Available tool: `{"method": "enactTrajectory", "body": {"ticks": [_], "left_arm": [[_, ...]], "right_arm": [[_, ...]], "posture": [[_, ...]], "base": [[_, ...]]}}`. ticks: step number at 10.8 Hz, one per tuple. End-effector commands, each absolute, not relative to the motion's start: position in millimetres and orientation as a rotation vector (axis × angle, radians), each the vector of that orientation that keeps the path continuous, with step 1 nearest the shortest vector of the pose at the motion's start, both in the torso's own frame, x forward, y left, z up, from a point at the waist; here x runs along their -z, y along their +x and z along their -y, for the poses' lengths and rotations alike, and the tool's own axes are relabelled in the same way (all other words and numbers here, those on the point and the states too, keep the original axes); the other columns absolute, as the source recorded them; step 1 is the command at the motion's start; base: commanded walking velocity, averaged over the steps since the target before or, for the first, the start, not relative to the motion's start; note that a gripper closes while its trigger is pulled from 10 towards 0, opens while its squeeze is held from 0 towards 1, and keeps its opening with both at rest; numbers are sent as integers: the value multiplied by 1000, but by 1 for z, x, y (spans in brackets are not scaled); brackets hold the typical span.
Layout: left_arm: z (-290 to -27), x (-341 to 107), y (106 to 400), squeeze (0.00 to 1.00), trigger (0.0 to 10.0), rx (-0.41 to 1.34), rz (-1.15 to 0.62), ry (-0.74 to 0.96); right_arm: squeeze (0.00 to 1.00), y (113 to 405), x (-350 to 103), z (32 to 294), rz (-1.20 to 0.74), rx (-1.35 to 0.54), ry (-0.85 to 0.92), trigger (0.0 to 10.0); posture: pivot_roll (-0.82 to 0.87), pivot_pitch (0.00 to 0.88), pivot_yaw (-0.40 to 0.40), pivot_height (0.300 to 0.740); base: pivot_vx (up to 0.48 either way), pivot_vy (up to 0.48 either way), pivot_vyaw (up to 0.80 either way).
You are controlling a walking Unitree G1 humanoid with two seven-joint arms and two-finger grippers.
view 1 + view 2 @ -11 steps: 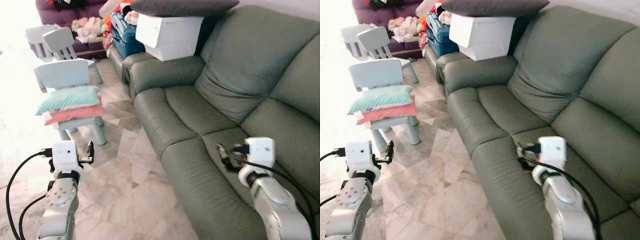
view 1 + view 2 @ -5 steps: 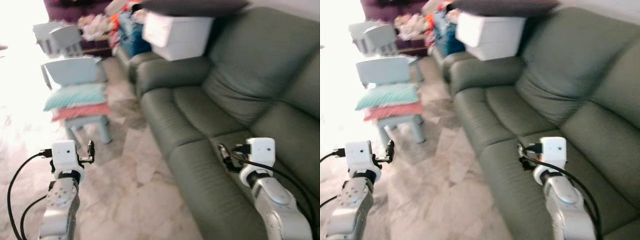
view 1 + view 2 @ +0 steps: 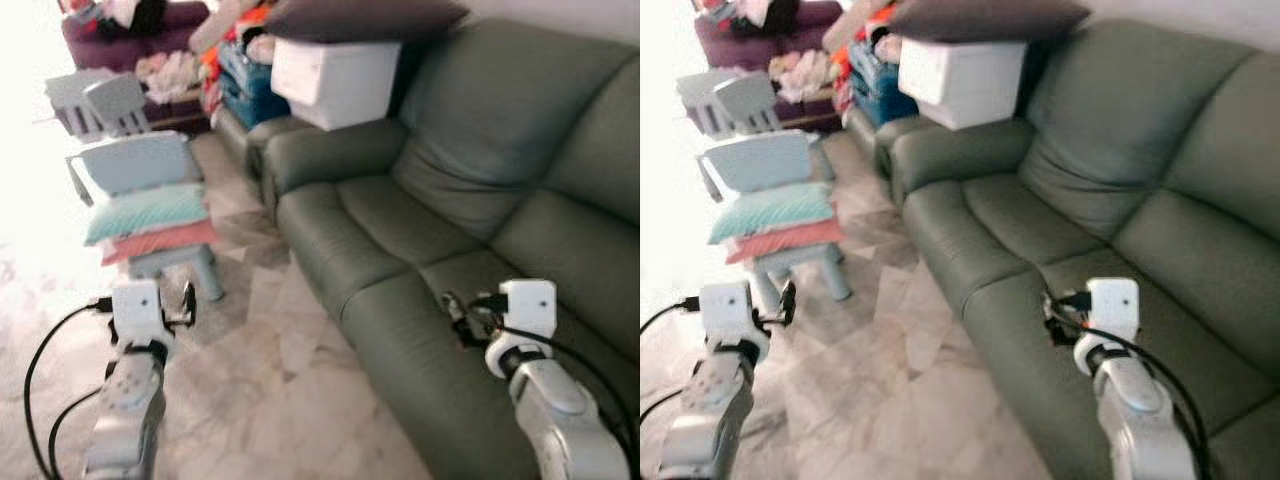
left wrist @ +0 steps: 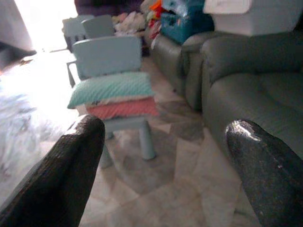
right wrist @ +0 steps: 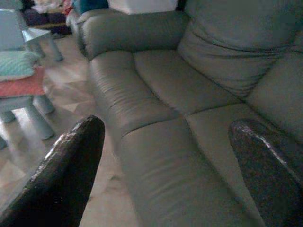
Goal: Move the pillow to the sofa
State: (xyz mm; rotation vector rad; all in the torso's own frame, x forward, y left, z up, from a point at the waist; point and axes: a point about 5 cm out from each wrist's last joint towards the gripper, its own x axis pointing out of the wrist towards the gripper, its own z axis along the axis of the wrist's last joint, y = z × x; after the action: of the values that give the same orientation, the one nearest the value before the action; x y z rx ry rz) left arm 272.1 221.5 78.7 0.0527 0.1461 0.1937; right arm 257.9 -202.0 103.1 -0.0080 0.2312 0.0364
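A teal pillow [image 3: 143, 210] lies on top of a red pillow [image 3: 160, 240], both stacked on the seat of a small pale-blue chair [image 3: 135, 163] on the floor ahead to my left. The green sofa [image 3: 420, 230] runs along my right. My left gripper [image 4: 163, 125] is open and empty, high over the floor, short of the chair and pointing at the pillows [image 4: 111, 89]. My right gripper [image 5: 165, 126] is open too, held over the front edge of the sofa seat [image 5: 165, 90].
A white storage box [image 3: 335, 80] with a dark grey cushion [image 3: 360, 18] on it sits on the sofa's far arm. Behind it are a blue case [image 3: 235, 85], more small chairs [image 3: 100, 95] and a purple couch [image 3: 120, 25] piled with clothes. Marble floor [image 3: 290, 400] lies between chair and sofa.
The whole picture has swayed and blurred a little, so the camera moved. Both arms keep the same pose, and the pillows stay on the chair.
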Motion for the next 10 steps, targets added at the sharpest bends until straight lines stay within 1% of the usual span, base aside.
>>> {"method": "enactTrajectory", "body": {"ticks": [1,3,5,7,9,10], "left_arm": [[-227,-80,271,0,10000,-206,-142,58],[-224,-85,273,0,10000,-183,-121,115],[-228,-92,276,0,10000,-248,-67,88],[-229,-92,277,0,10000,-238,-71,68],[-231,-91,276,0,10000,-237,-81,49],[-233,-89,273,0,10000,-231,-87,21]], "right_arm": [[0,261,-108,194,-210,-65,-6,10000],[0,261,-108,195,-205,-67,-4,10000],[0,262,-112,194,-178,-78,33,10000],[0,264,-115,192,-164,-96,8,10000],[0,265,-116,190,-158,-110,1,10000],[0,266,-116,188,-154,-120,0,10000]], "posture": [[-168,0,10,740],[-169,0,12,740],[-167,0,17,740],[-165,0,19,740],[-164,0,17,740],[-165,0,16,740]], "base": [[0,476,0],[0,0,0],[0,0,0],[0,0,0],[0,0,431],[311,0,444]]}}
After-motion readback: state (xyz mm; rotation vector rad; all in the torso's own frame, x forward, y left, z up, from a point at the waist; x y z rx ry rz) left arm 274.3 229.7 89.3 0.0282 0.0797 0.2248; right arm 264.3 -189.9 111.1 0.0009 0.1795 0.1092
